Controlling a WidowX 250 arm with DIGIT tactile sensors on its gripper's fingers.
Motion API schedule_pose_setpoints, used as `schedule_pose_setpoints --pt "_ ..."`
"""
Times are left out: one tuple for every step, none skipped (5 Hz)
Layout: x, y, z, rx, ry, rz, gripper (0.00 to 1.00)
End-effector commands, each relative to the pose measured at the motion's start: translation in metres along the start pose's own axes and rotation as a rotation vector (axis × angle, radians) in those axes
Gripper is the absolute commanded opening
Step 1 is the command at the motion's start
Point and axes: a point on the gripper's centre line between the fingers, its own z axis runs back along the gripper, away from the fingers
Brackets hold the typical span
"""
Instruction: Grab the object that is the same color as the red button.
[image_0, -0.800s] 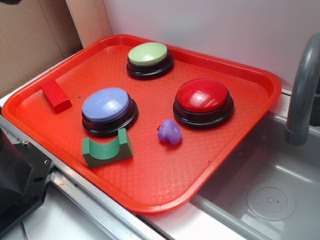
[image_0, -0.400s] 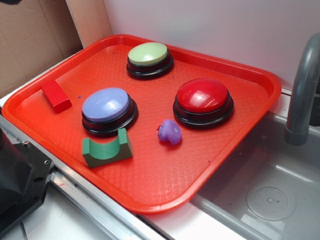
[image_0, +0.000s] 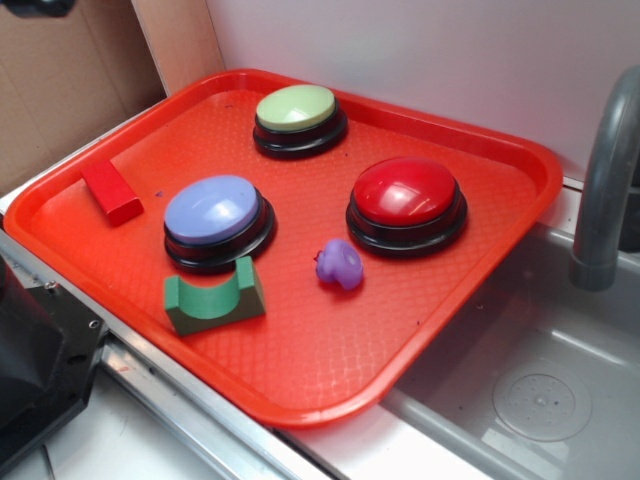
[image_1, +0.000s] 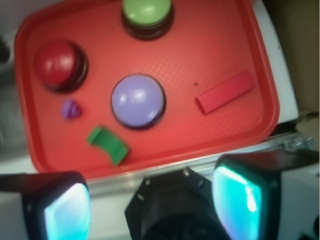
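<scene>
Exterior view barely catches the arm, just a dark sliver cut off at the top left corner, so that shot says nothing about the gripper. The wrist view is blurry but shows the gripper better: two pads glowing teal at the bottom edge, spread wide apart with nothing between them, high above the red tray.

Going left to right in the exterior view: the red block lies flat near the tray's left rim, well apart from everything else. It's a small matte brick, plain, and nearly blends into the tray since the colors are so close. In the wrist view the same red block looks long and slim, lying at an angle.

Next comes the green arch block, just in front of the lilac-blue button. The pale green button is toward the back. The little purple toy is too small to make out in detail. The red button is a glossy dome on a black base. A gray faucet is cut off at the right edge.
</scene>
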Motion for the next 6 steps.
schedule_pose_setpoints --pt "0.027 0.046 -0.033 0.006 -0.129 0.419 1.0" --pt "0.036 0.065 -0.056 -0.001 -0.215 0.657 1.0" --pt "0.045 0.079 -0.08 0.122 -0.26 0.793 1.0" --pt "0.053 0.091 -0.109 0.091 -0.29 0.897 1.0" --pt "0.059 0.099 -0.126 0.14 -0.307 0.935 1.0" --pt "0.061 0.114 -0.148 0.146 -0.318 0.969 1.0"
